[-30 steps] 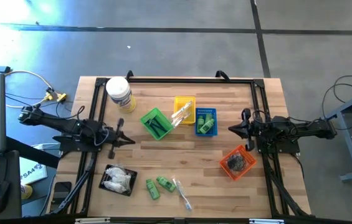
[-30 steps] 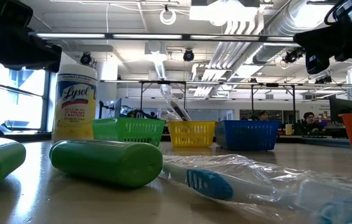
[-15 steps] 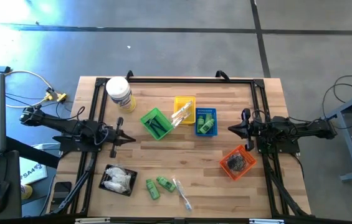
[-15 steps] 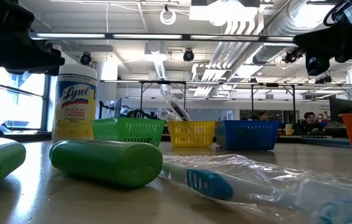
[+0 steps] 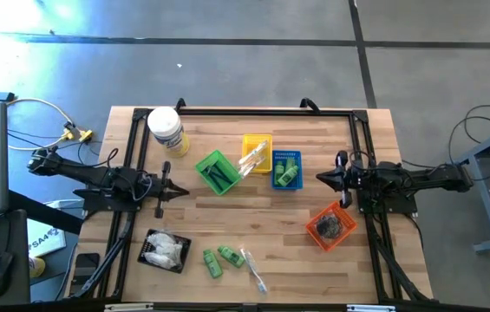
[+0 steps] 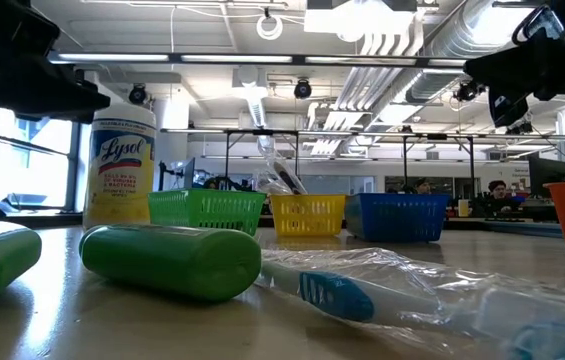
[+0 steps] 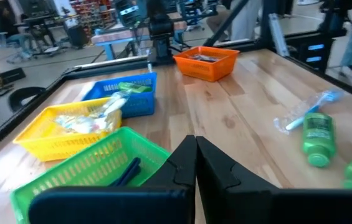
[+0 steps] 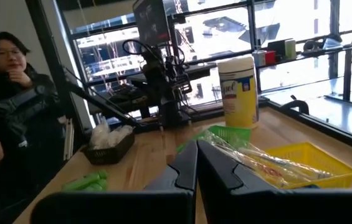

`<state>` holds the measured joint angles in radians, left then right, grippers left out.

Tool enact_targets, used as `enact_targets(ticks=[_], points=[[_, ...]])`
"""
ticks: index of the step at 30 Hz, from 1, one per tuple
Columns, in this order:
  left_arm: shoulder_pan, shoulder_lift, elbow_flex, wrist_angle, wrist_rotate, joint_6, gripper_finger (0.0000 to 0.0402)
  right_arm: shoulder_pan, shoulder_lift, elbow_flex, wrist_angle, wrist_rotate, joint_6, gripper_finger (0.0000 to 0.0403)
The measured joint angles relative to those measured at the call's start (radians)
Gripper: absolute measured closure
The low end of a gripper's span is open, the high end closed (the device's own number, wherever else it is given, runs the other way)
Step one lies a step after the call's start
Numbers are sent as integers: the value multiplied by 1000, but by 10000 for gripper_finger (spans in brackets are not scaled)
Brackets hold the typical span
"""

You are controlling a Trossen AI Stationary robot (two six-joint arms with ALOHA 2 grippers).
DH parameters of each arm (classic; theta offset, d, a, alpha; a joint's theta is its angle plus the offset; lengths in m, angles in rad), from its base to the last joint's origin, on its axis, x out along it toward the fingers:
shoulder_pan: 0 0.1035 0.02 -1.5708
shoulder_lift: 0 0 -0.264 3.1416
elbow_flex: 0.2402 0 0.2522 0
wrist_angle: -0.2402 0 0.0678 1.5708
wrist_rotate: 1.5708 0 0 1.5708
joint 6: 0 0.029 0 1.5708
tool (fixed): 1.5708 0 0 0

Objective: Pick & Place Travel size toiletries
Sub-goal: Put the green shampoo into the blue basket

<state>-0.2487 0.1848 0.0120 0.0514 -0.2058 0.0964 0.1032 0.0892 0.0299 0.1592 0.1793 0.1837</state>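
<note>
The toiletries appear to be sorted by kind: black pieces are kept in the green basket (image 5: 215,172), clear wrapped sticks in the yellow basket (image 5: 256,153), green bottles in the blue basket (image 5: 285,169), dark pieces in the orange basket (image 5: 330,226) and white packets in the black tray (image 5: 164,250). Two green bottles (image 5: 220,258) and a wrapped toothbrush (image 5: 252,269) are left loose near the table's front edge. The left hand (image 5: 176,192) is held closed and empty by the left edge, the right hand (image 5: 323,178) closed and empty toward the right edge, both well apart from the loose items.
</note>
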Motion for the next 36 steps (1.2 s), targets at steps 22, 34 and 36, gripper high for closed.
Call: enact_targets(ticks=[22,34,36], points=[[0,0,0,7,-59,-76,401,209,780,433,-67,-76,116,401],[0,0,25,7,-59,-182,401,332,1277,776,-154,-56,139,401],[0,0,26,7,-59,-202,401,342,1339,813,-158,-89,161,401]])
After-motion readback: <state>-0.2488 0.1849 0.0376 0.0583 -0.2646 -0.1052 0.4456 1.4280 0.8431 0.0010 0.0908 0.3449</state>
